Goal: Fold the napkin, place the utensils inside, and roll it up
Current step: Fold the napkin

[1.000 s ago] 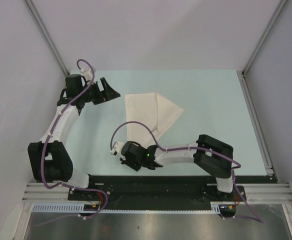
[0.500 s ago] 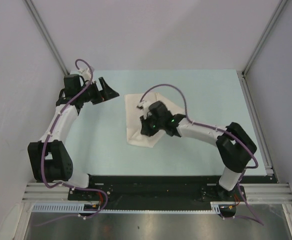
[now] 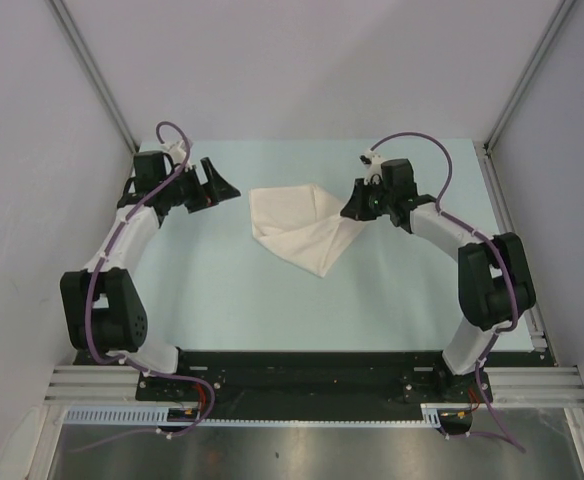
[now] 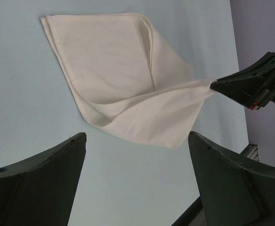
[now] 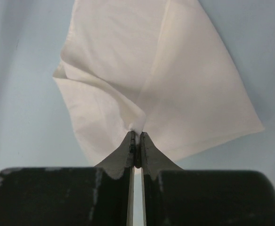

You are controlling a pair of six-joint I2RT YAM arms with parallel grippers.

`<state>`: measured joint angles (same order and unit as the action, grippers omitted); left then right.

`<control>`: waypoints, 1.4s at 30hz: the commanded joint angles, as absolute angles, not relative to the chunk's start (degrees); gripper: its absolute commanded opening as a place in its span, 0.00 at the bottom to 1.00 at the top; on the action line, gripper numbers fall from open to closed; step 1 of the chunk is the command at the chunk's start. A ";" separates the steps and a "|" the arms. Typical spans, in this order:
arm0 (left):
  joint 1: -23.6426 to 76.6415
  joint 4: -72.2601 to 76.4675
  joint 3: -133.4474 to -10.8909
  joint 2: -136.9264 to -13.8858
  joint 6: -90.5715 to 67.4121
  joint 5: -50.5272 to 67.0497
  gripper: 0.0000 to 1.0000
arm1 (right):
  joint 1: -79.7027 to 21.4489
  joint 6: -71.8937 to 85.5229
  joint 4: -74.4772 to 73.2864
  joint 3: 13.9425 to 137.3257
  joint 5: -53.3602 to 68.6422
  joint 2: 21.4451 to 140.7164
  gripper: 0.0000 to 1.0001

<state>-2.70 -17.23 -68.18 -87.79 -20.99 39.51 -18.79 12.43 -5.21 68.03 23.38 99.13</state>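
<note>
Overhead, white napkin (image 3: 294, 226) lying folded on the counter (image 3: 222, 290), right pincer (image 3: 355, 212) pinching its right corner, left pincer (image 3: 217, 183) hovering apart, left wrist showing that pincer gaping wide, corner hanging raised, right wrist showing jaws clamping creased cloth.

The pale blue-green table (image 3: 422, 290) carried one thing, a white napkin (image 3: 290, 222), lying near the middle and slightly to the left. It was loosely folded with layers overlapping. Most of the cloth rested flat on the surface, but its right corner was raised clear of the tabletop.
</note>
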 commanded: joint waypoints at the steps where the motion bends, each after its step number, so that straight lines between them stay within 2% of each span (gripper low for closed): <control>1: -3.25 -16.44 -68.29 -88.59 -20.92 41.31 0.94 | -17.06 13.09 -1.67 67.76 26.80 101.42 0.00; 18: -3.08 -16.53 -67.94 -89.82 -20.92 39.73 0.94 | -13.62 12.66 0.44 68.03 21.89 107.40 0.01; 19: -2.73 -16.44 -67.77 -90.09 -20.92 39.55 0.93 | -13.45 12.66 0.18 68.20 21.54 107.75 0.05; 20: -2.55 -16.52 -67.76 -90.44 -20.92 39.20 0.94 | -13.45 12.66 0.26 68.81 21.19 108.01 0.15; 22: -1.68 -17.22 -67.94 -91.40 -20.30 38.24 0.94 | -12.92 12.83 -2.37 69.34 20.39 107.84 0.26; 23: -1.41 -17.57 -68.11 -91.75 -20.04 37.71 0.94 | -12.75 13.01 -2.55 69.35 20.22 107.58 0.35; 26: -0.53 -18.72 -68.47 -93.16 -19.07 35.25 0.94 | -11.78 13.01 -2.46 69.17 19.69 105.48 0.52; 29: 1.13 -18.90 -68.29 -94.57 -18.98 33.75 0.93 | -11.51 11.87 -3.07 69.17 19.60 103.80 0.58; 42: 4.92 -19.33 -69.26 -99.93 -19.43 31.47 0.93 | -13.00 6.77 -2.28 69.43 24.79 103.62 0.61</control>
